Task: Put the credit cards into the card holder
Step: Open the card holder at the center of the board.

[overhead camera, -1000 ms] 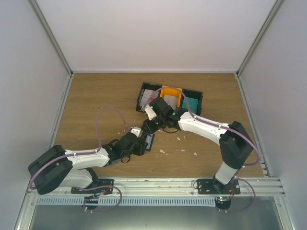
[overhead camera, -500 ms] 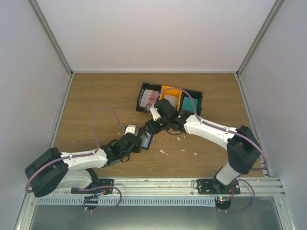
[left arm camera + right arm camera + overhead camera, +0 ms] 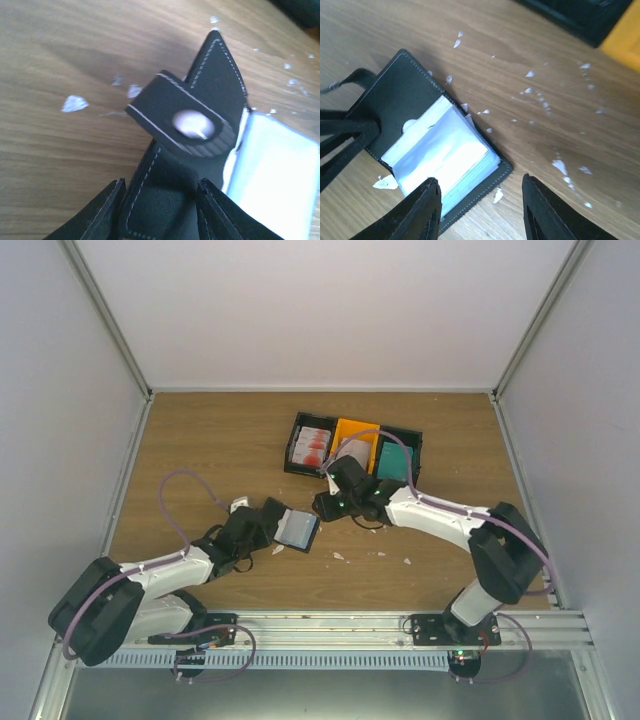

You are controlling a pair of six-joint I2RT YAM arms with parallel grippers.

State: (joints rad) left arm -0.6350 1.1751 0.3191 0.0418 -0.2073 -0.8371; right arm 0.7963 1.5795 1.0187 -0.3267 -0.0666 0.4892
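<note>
The card holder lies open on the table, its bluish-grey sleeves facing up and its black cover spread to the left. My left gripper is at that left end. In the left wrist view my left gripper has a finger against each side of the cover, just below the snap tab. My right gripper hangs open over the holder's right edge with nothing between its fingers. Red-and-white credit cards, whitish-grey ones and teal ones sit in trays at the back.
Two black trays and an orange tray stand in a row behind the grippers. Small white scraps litter the wood around the holder, with more showing in the right wrist view. Grey walls close in the table on three sides.
The card holder was held up on edge between the two grippers and now lies open on the table. My left arm has drawn back to the left. My right gripper has opened.
</note>
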